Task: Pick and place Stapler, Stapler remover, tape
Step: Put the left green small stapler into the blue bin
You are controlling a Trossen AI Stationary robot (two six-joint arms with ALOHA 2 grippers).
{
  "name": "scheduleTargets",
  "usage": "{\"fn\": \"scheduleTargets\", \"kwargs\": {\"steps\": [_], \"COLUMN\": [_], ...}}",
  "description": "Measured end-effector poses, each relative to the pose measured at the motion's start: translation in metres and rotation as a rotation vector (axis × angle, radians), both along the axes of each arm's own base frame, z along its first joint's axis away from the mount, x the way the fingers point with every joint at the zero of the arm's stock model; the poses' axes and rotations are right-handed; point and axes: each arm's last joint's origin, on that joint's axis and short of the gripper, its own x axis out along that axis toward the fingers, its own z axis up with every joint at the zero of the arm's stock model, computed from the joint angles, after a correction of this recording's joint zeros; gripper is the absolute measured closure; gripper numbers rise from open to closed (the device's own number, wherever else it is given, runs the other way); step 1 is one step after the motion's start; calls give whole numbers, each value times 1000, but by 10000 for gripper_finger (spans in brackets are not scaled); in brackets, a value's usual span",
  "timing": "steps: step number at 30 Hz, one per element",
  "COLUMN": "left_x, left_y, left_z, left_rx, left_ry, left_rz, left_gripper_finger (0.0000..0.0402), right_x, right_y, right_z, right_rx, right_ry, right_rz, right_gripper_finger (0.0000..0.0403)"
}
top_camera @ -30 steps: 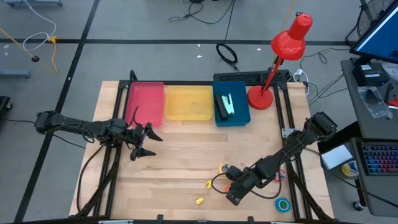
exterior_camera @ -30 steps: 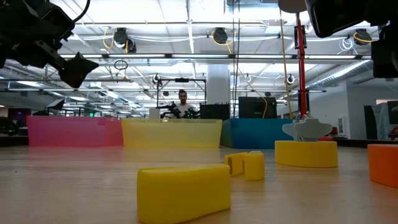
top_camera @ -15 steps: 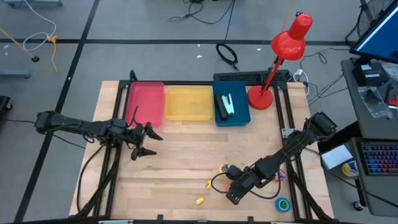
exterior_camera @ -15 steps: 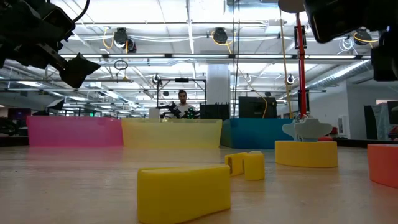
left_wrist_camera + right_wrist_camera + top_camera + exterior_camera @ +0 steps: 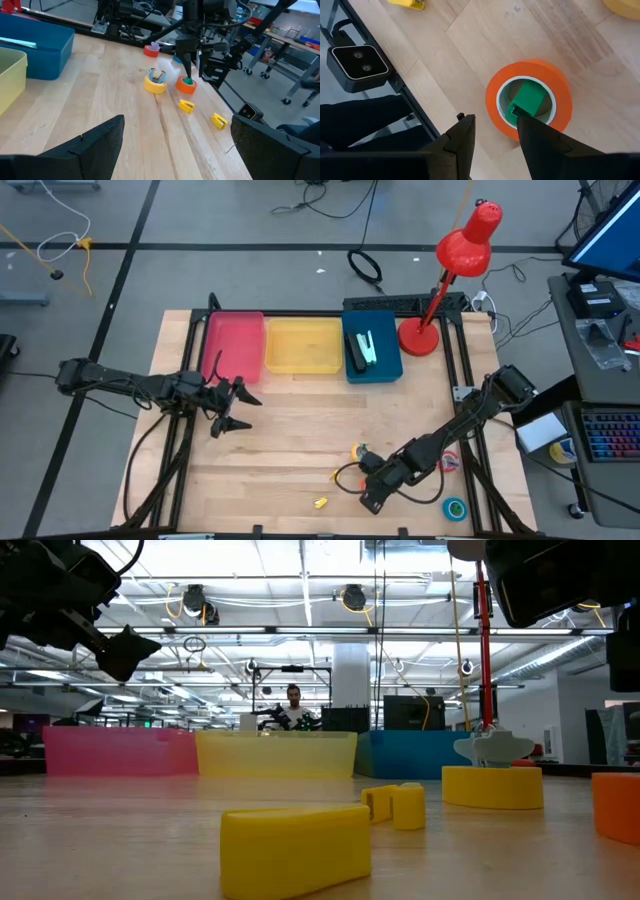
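1. The right gripper (image 5: 368,498) hangs low over the near part of the wooden table (image 5: 290,440), directly above the orange tape roll (image 5: 530,100). In the right wrist view its two dark fingers (image 5: 462,145) stand partly apart, one outside the ring's wall and the other over its core, where a green block sits. They straddle the wall, but a firm grip cannot be confirmed.

2. Seen from the left wrist camera, the orange tape roll (image 5: 186,85) lies flat on the wood, with the right arm's fingertips coming down onto it from above.

3. The yellow tape roll (image 5: 155,82) lies just beside the orange one. A red tape roll (image 5: 150,49) lies farther off, nearer the table's right edge.

4. A blue-teal tape roll (image 5: 456,507) rests by the table's near right corner, apart from the right gripper.

5. Two small yellow pieces (image 5: 320,503) lie on the wood near the front edge, to the left of the right gripper.

6. The left gripper (image 5: 232,408) hovers over the left half of the table with its fingers spread wide and nothing between them, well away from every roll.

7. Three bins line the far edge: pink bin (image 5: 234,345), yellow bin (image 5: 303,346) and blue bin (image 5: 372,352). Two staplers (image 5: 362,350) lie inside the blue one.

8. A red desk lamp (image 5: 440,285) stands at the far right corner.
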Motion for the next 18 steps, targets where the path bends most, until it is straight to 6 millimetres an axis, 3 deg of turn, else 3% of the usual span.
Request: {"fn": "scheduleTargets", "kwargs": {"steps": [8, 18], "left_x": [0, 0], "left_y": [0, 0], "left_z": [0, 0], "left_rx": [-1, -1], "left_ry": [0, 0], "left_rz": [0, 0], "left_gripper_finger": [39, 39], "right_x": [-3, -4], "right_y": [-3, -4], "right_z": [-2, -4], "right_rx": [-37, -50], "right_ry": [33, 44], "right_rz": [-43, -39], "right_gripper_finger": [278, 367]}}
